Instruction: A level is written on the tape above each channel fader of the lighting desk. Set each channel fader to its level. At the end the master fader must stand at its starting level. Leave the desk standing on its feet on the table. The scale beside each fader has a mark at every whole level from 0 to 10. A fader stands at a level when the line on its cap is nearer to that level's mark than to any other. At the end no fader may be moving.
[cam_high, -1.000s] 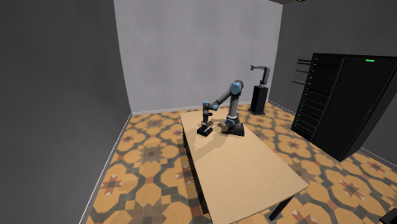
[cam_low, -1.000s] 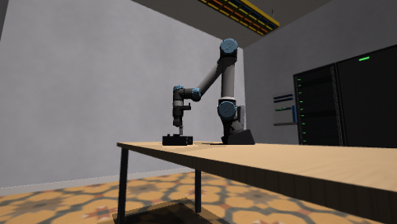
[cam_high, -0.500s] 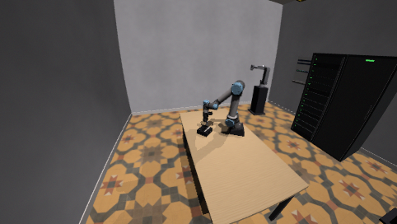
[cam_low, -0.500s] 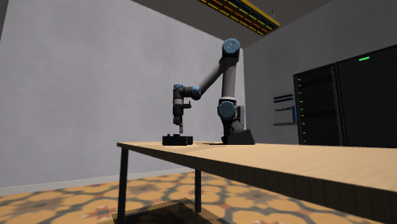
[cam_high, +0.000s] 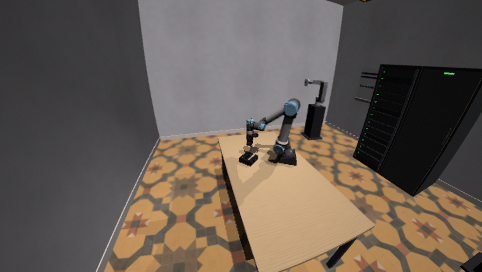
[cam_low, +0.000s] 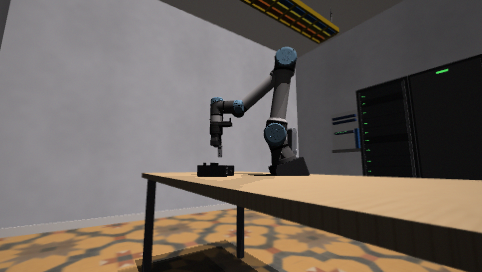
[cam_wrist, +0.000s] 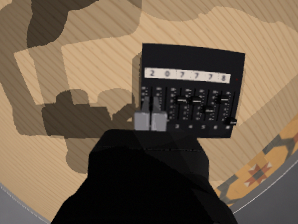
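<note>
The black lighting desk (cam_wrist: 189, 91) stands on the wooden table. It also shows in the top view (cam_high: 248, 158) and the exterior view (cam_low: 215, 170). A white tape strip (cam_wrist: 186, 75) with small digits runs above a row of several faders (cam_wrist: 186, 106). The digits read 2 0 7 7 7 8. My gripper (cam_wrist: 150, 105) is shut and empty. It hangs above the far end of the desk, clear of the fader caps, as the exterior view shows (cam_low: 219, 151). Its fingertips cover the lower ends of the two leftmost fader slots in the wrist view.
The arm's base (cam_high: 285, 154) stands on the table just right of the desk. The table edge runs close to the desk's left side (cam_high: 225, 160). A black server rack (cam_high: 415, 125) stands at the right wall, and a black pedestal (cam_high: 314, 120) stands behind the table.
</note>
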